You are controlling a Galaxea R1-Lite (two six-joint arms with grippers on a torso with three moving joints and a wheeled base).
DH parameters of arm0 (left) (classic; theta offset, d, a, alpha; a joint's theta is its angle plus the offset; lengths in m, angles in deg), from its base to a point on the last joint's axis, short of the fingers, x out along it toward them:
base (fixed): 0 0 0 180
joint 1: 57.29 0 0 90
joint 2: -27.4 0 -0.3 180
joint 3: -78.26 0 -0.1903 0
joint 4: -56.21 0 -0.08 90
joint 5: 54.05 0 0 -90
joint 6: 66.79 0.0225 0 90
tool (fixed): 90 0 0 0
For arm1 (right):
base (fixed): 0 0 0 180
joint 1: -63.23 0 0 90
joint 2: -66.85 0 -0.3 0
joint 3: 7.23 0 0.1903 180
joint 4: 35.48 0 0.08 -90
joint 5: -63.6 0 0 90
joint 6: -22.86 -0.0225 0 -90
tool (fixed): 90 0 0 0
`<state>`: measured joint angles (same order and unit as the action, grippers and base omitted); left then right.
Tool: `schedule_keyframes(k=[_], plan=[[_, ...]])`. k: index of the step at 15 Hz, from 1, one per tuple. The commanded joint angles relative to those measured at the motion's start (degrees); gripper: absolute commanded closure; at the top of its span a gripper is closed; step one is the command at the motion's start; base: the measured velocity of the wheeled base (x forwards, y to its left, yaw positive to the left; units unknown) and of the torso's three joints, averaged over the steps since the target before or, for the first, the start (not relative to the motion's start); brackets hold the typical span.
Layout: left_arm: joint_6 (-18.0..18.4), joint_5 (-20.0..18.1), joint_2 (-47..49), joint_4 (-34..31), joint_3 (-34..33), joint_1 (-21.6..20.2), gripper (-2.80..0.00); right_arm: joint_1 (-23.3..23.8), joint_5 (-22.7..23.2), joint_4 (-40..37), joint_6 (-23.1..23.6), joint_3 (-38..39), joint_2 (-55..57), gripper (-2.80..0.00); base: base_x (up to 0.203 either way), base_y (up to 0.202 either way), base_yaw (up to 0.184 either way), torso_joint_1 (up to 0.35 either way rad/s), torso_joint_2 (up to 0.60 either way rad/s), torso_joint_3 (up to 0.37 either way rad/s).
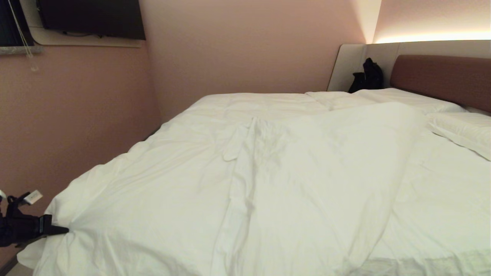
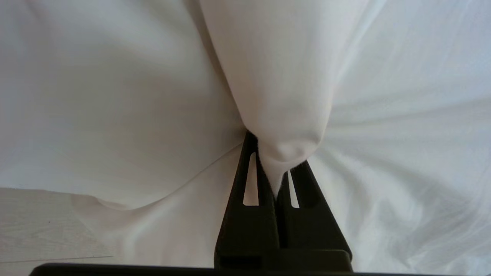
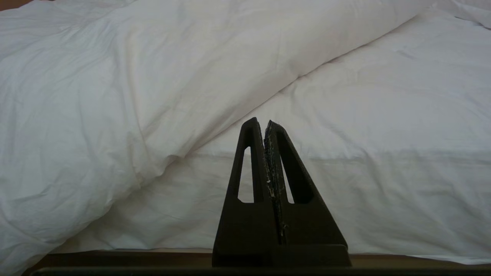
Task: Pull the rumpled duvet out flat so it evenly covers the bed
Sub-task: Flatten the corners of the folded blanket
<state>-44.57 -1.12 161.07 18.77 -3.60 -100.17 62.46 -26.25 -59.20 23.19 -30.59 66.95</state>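
Observation:
The white puffy duvet (image 1: 245, 180) lies rumpled over the bed (image 1: 445, 214), with a long fold running down its middle and one side turned back on itself. At the near left corner my left gripper (image 1: 66, 230) is shut on a pinch of the duvet (image 2: 282, 115), and the cloth bunches into a knob between the black fingers (image 2: 249, 180). My right gripper (image 3: 264, 124) is shut and holds nothing, low in front of the bed's side, where the duvet (image 3: 134, 88) slopes down over the fitted sheet (image 3: 383, 134).
Two flat white pillows (image 1: 456, 126) lie at the reddish-brown headboard (image 1: 445, 78). A black bag (image 1: 367, 76) sits in the far corner. A pink wall (image 1: 76, 122) runs close along the bed's left side. Pale floor (image 2: 34, 226) shows beside the duvet corner.

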Motion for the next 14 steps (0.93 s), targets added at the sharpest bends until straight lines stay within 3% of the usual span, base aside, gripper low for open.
schedule_keyframes(k=[1, 3, 6, 11, 14], plan=[[0.18, -0.19, -0.92, -0.32, -0.39, -0.50, 0.00, -0.02, 0.02, 0.00, 0.02, 0.00, -0.01, 0.00, 0.000, 0.000, 0.000, 0.000, 0.00, 0.000], [0.29, 0.07, -1.92, -0.42, -0.95, -1.41, 0.00, -0.02, 0.02, 0.00, 0.02, 0.00, -0.01, 0.00, 0.000, 0.000, 0.000, 0.000, 0.00, 0.000], [0.34, 4.41, -2.78, -0.39, -0.98, -3.62, 0.00, -0.02, 0.02, 0.00, 0.02, 0.00, -0.01, 0.00, 0.000, 0.000, 0.000, 0.000, 0.00, 0.000], [1.50, 5.26, -4.90, -0.60, -2.34, -8.47, 0.00, -0.02, 0.02, 0.00, 0.02, 0.00, -0.01, 0.00, 0.000, 0.000, 0.000, 0.000, 0.00, 0.000], [1.61, 6.58, -4.99, -0.51, -2.44, -9.24, 0.00, -0.02, 0.02, 0.00, 0.02, 0.00, -0.01, 0.00, 0.000, 0.000, 0.000, 0.000, 0.00, 0.000]])
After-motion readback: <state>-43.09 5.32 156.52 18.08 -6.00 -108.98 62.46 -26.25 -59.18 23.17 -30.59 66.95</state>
